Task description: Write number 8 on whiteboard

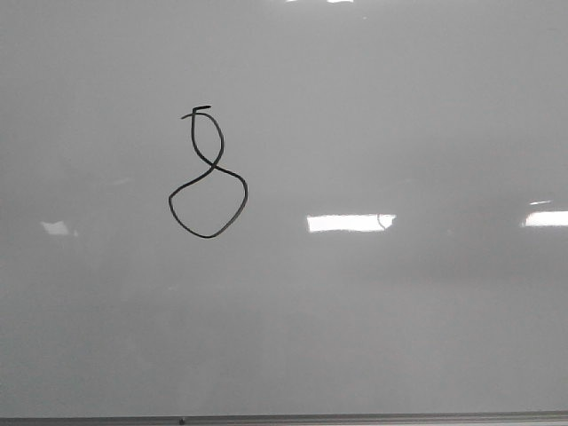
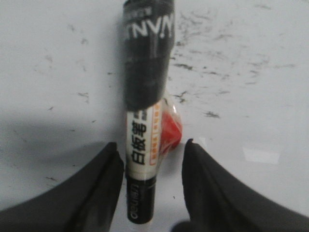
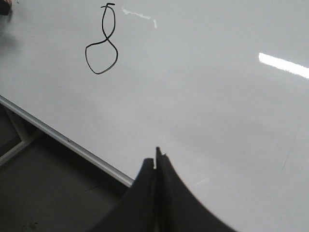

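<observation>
The number 8 [image 1: 213, 167] is drawn in thin black marker left of centre on the whiteboard [image 1: 399, 311], with a small upper loop and a round lower loop. It also shows in the right wrist view [image 3: 107, 41]. My left gripper [image 2: 150, 143] is open over a white, smudged surface [image 2: 231, 72]. A black-and-white marker [image 2: 142, 140] lies between its fingers, close to one finger [image 2: 104, 179] and apart from the other. My right gripper [image 3: 155, 157] is shut and empty above the whiteboard [image 3: 217, 96] near its edge. Neither gripper shows in the front view.
A small red object [image 2: 170, 126] lies against the marker. The board's thin frame edge [image 1: 284, 419] runs along the bottom, and also shows in the right wrist view [image 3: 67, 140], with dark floor beyond it. Bright light reflections [image 1: 351, 223] lie on the board.
</observation>
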{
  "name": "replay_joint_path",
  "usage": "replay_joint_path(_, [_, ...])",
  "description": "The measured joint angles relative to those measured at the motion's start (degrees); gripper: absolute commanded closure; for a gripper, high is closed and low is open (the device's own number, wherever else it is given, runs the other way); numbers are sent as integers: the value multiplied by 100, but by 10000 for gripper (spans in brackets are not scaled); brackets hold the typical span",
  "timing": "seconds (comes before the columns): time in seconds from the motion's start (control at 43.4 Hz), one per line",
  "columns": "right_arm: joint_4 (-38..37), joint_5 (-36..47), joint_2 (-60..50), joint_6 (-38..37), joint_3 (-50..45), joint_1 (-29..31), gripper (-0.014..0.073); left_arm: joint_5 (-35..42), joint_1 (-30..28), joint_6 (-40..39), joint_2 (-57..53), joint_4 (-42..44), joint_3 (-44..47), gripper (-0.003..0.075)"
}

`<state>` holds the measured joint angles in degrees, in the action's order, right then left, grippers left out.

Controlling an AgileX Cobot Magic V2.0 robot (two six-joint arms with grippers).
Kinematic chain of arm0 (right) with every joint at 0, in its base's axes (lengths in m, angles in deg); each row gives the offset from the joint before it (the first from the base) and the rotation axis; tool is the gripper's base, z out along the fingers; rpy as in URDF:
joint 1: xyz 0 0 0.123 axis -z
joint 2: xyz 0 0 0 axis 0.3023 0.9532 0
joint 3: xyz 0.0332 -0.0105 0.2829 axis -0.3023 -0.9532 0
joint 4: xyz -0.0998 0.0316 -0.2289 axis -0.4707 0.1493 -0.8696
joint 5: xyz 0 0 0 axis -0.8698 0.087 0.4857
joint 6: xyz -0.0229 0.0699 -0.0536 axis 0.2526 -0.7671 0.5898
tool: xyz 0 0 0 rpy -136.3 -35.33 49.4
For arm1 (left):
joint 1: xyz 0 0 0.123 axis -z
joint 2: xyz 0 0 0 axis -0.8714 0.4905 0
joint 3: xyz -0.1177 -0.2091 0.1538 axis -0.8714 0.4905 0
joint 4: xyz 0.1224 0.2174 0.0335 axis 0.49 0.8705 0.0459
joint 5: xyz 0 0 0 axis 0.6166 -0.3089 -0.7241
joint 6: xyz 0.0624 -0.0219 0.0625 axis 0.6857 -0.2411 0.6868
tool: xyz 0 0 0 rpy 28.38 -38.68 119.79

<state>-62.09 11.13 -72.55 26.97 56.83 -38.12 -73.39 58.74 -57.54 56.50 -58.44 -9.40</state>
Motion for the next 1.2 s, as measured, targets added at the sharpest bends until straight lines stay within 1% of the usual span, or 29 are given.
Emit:
replay_joint_path(0.161, [0, 0, 0, -13, 0, 0, 653, -341, 0, 0, -259, 0, 0, 383])
replay_joint_path(0.277, [0, 0, 0, -13, 0, 0, 653, -754, 0, 0, -820, 10, 0, 386])
replay_joint_path(0.346, [0, -14, 0, -13, 0, 0, 653, -1125, 0, 0, -1271, 77, 0, 409])
replay_joint_path(0.415, [0, -36, 0, -13, 0, 0, 653, -1397, 39, 0, -1810, 163, 43, 476])
replay_joint_path(0.507, [0, -36, 0, -13, 0, 0, 653, -1543, 207, 0, -2616, 285, 224, 597])
replay_joint_path(0.6, [0, -36, 0, -13, 0, 0, 653, -1605, 458, 0, -3372, 322, 450, 734])
replay_joint_path(0.784, [0, -36, 0, -26, 0, 0, 653, -1831, 1034, 0, -4989, 356, 1031, 741])
replay_joint_path(0.922, [0, -36, 0, -26, 0, 0, 653, -2060, 1286, 0, -5871, 356, 1178, 741])
replay_joint_path(1.038, [0, -36, 0, -26, 0, 0, 653, -2072, 1319, 0, -6373, 356, 1187, 741])
replay_joint_path(1.199, [0, -36, 0, -26, 0, 0, 653, -2072, 1319, 0, -6584, 356, 1187, 741])
